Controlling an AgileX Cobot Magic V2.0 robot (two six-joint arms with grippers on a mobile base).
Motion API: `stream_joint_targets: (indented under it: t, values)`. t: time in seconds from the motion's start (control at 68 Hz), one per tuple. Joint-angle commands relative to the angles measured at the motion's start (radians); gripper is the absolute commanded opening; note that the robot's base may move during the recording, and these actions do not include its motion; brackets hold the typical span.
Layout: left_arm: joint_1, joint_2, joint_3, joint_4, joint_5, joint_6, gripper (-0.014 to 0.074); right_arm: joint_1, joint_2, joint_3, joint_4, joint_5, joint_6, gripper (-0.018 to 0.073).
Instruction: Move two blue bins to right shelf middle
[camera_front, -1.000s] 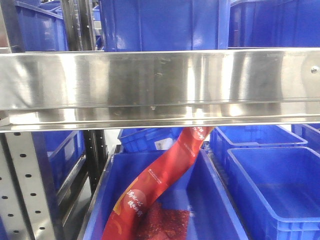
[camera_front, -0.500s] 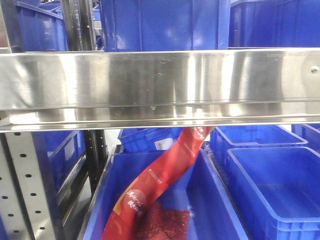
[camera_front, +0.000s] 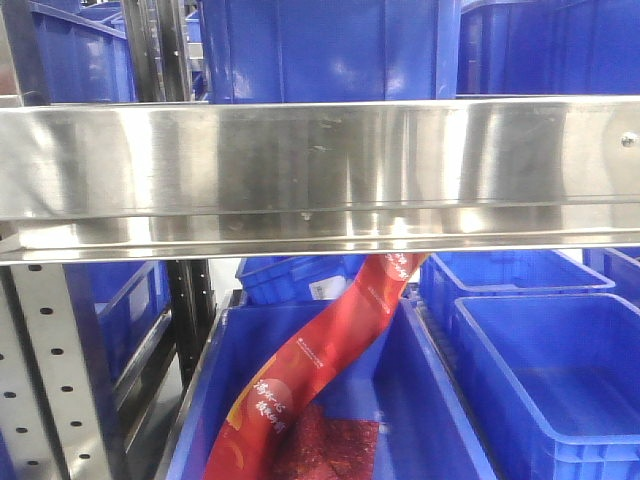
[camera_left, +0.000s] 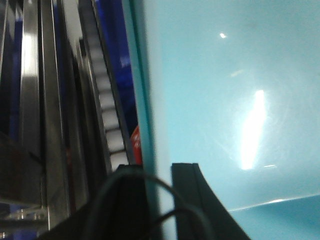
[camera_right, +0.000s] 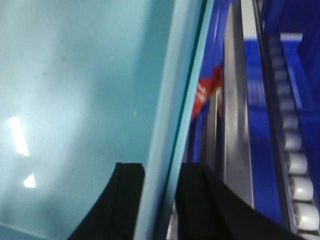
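A: Left gripper (camera_left: 159, 200) pinches the pale blue bin (camera_left: 230, 100) by its wall, beside the roller track (camera_left: 107, 125).
B: Right gripper (camera_right: 159, 200) likewise. Carrying step; next, probably lift over the steel rail (camera_front: 320, 170).

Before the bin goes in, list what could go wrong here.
1. Both end effectors, left and right, pinch only the light blue bin's thin walls; it may slip.
2. The steel front rail fills the front view, so the bin could strike it.
3. The red banner might snag.
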Motion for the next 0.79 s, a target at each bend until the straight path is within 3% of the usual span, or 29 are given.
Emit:
stream_joint_targets:
  t: [0.0, 0.221, 0.294, 0.397, 0.426, 0.515, 0.603, 0.676, 0.779]
  values:
    - [-0.012, 0.026, -0.014, -0.055, -0.003, 0.013, -0.0111, -0.008, 0.044, -0.015, -0.034, -0.089, 0.012, -0.0154]
    - [-0.012, 0.112, -0.014, -0.053, -0.001, 0.013, -0.0108, -0.008, 0.128, -0.015, -0.086, -0.087, 0.012, -0.0154]
    - [-0.012, 0.126, -0.014, -0.053, -0.001, 0.013, -0.0069, -0.008, 0.145, -0.015, -0.092, -0.079, 0.012, -0.0129]
    - [-0.012, 0.140, -0.014, -0.055, 0.001, 0.013, 0.0077, -0.008, 0.164, -0.015, -0.092, -0.061, 0.012, 0.0015]
    - [-0.012, 0.141, -0.014, -0.055, 0.001, 0.013, 0.0163, -0.008, 0.171, -0.015, -0.092, -0.051, 0.012, 0.0127]
    - [-0.012, 0.142, -0.014, -0.053, -0.001, 0.013, 0.0344, -0.008, 0.173, -0.015, -0.092, -0.045, 0.012, 0.0344]
    - [-0.012, 0.142, -0.014, -0.051, -0.001, 0.013, 0.0499, -0.008, 0.170, -0.019, -0.094, -0.041, 0.012, 0.0510]
    - [-0.012, 0.131, -0.014, -0.051, 0.003, 0.013, 0.0570, -0.008, 0.155, -0.022, -0.100, -0.039, 0.012, 0.0556]
    - [-0.012, 0.099, -0.014, -0.051, 0.016, 0.013, 0.0568, -0.008, 0.114, -0.022, -0.102, -0.024, 0.012, 0.0512]
